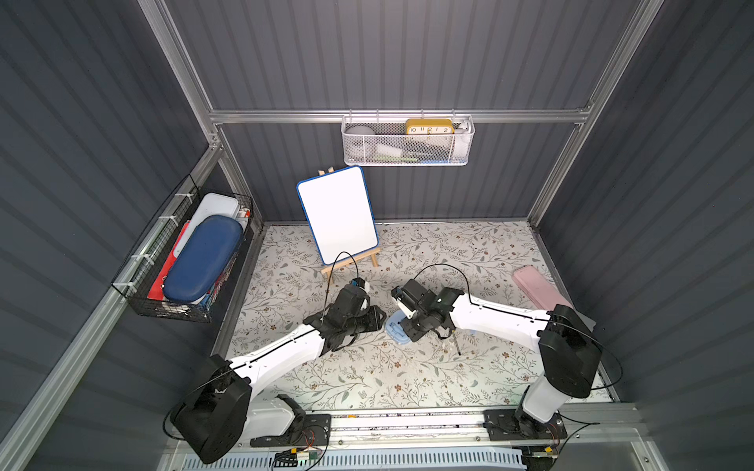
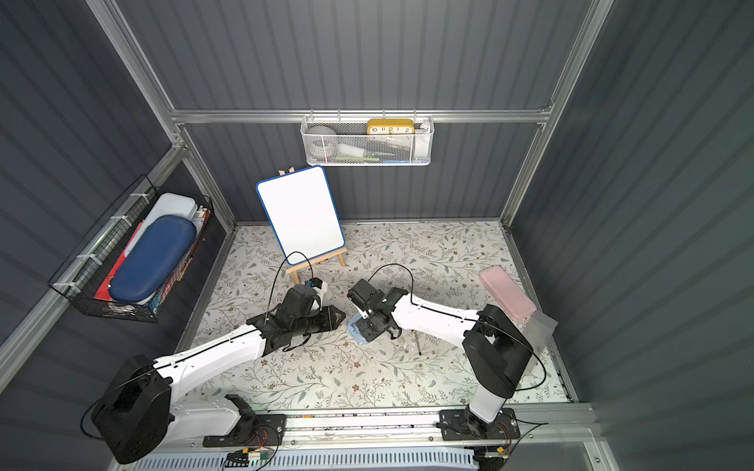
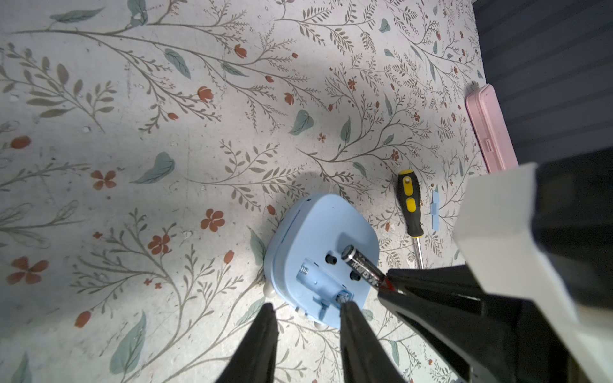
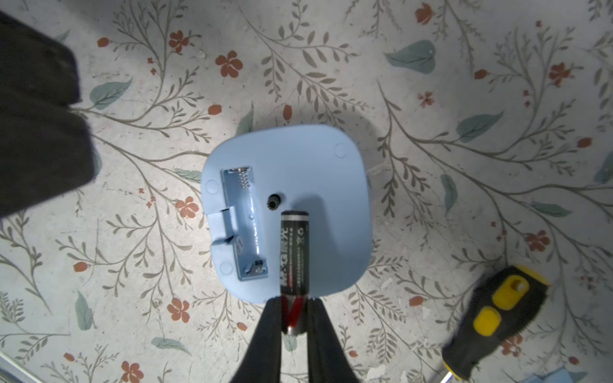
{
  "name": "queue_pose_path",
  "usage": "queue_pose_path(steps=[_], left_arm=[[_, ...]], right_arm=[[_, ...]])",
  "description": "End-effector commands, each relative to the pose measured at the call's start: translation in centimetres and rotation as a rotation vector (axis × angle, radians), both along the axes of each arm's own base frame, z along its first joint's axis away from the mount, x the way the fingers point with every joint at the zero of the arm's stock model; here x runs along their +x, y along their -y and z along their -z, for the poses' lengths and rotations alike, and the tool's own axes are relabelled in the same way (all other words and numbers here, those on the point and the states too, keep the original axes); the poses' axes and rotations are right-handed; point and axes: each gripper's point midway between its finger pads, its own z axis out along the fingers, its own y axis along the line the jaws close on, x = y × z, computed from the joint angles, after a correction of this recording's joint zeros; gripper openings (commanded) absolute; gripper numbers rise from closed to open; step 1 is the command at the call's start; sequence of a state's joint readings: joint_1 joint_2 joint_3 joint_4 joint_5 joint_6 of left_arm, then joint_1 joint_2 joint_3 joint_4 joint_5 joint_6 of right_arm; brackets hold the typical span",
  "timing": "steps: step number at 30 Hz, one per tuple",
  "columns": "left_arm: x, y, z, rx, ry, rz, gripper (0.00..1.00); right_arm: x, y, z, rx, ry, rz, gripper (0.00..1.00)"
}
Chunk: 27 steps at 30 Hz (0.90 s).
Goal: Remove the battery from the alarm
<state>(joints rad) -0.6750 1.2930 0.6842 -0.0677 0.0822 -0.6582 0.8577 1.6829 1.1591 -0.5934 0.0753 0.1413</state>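
The light-blue alarm (image 4: 315, 172) lies face down on the flowered table, and its battery slot (image 4: 247, 225) is open and empty. My right gripper (image 4: 294, 301) is shut on the red end of the dark battery (image 4: 294, 252). It holds the battery clear of the slot, over the alarm's back. In the left wrist view the battery (image 3: 361, 267) sticks out from the right gripper's tips above the alarm (image 3: 318, 238). My left gripper (image 3: 307, 305) stands open at the alarm's edge with nothing between its fingers. Its fingers (image 3: 348, 318) are above the table, short of the slot. In both top views the arms hide most of the alarm (image 1: 395, 328) (image 2: 354, 331).
A black-and-yellow screwdriver (image 3: 410, 205) (image 4: 491, 318) lies just right of the alarm, with a small blue cover piece (image 3: 435, 212) beside it. A pink case (image 1: 538, 287) lies at the right wall. A whiteboard on an easel (image 1: 336, 214) stands at the back.
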Motion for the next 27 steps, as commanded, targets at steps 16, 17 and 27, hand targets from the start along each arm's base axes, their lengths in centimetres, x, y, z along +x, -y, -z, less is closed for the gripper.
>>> queue_pose_path(steps=[16, 17, 27], left_arm=[[0.4, 0.6, -0.1, -0.013, 0.012, 0.020, 0.36], [0.4, 0.6, 0.0, -0.012, 0.010, 0.020, 0.36], [0.3, 0.6, 0.4, -0.006, 0.001, 0.027, 0.36]], right_arm=[[3.5, 6.9, 0.1, -0.033, 0.038, 0.313, 0.02], [3.6, 7.5, 0.3, -0.049, 0.036, 0.340, 0.02], [3.0, 9.6, 2.3, -0.147, 0.010, 0.506, 0.03]])
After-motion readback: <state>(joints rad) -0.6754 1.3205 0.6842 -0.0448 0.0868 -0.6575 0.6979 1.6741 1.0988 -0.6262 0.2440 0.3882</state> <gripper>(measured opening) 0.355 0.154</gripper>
